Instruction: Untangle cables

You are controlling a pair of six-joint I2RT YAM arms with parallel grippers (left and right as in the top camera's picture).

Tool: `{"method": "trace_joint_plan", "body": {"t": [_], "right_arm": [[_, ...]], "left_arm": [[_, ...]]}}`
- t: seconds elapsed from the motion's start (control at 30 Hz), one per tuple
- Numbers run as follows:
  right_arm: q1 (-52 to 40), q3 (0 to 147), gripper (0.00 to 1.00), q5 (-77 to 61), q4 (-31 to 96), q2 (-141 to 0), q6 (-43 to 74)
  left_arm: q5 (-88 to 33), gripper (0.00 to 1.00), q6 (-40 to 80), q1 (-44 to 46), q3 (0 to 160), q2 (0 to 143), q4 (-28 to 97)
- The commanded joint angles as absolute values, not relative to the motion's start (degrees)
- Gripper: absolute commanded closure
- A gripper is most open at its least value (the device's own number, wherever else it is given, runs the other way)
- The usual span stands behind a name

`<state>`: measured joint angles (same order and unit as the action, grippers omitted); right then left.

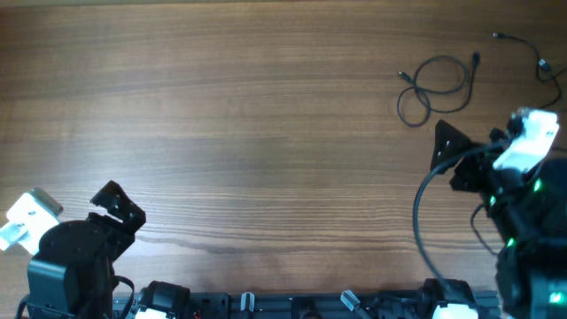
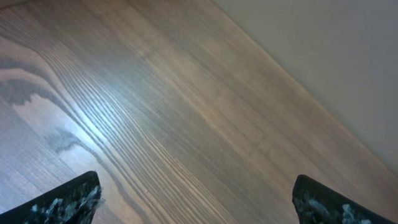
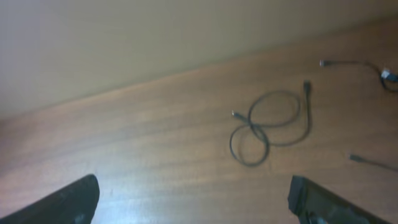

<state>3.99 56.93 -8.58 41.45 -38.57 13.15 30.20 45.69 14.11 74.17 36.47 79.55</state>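
Overhead: the wooden counter (image 1: 266, 106) carries a looped black cable (image 1: 421, 92) at the far right, one large loop crossing a smaller one, with both plug ends free. A second cable (image 1: 523, 44) lies separate from it, further right toward the counter's edge. The right gripper (image 1: 452, 158) sits just on the near side of the looped cable, pointing toward it. The left gripper (image 1: 120, 206) is parked at the near left, well apart from both cables. Left wrist view: the left gripper (image 2: 196, 202) has its jaws spread wide with nothing between them, over bare counter (image 2: 186, 93); no cable is in sight. Right wrist view: the right gripper (image 3: 196, 202) is also spread wide and empty. The looped cable (image 3: 255, 127) lies ahead and a little right of centre, not touched, its long axis slanting from the near small loop up to the far plug. The second cable (image 3: 348, 63) is beyond it at right, and a third strand end (image 3: 370, 163) enters at the right edge. Judgement: the right arm is clearly nearer, and the next reach goes forward onto the loop crossing.
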Motion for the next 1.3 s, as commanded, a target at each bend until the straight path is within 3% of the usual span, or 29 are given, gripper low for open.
{"method": "trace_joint_plan", "body": {"t": [0.0,0.17,0.4,0.9,1.27], "right_arm": [[3.77,44.01,0.00,-9.10,31.35,-29.30,11.99],[3.77,19.46,0.00,-8.40,6.39,-14.22,11.99],[6.48,3.11,0.00,-6.50,3.64,-0.16,12.16],[7.16,0.25,0.00,-4.99,-0.19,-0.16,-4.49],[7.14,0.25,0.00,-4.95,-0.14,-0.16,-5.89]], "left_arm": [[31.11,0.00,45.39,13.87,73.93,36.38,79.42],[31.14,0.00,45.39,13.87,73.93,36.38,79.42],[31.14,0.00,45.39,13.87,73.93,36.38,79.42],[31.11,0.00,45.39,13.87,73.93,36.38,79.42],[31.14,0.00,45.39,13.87,73.93,36.38,79.42]]}}
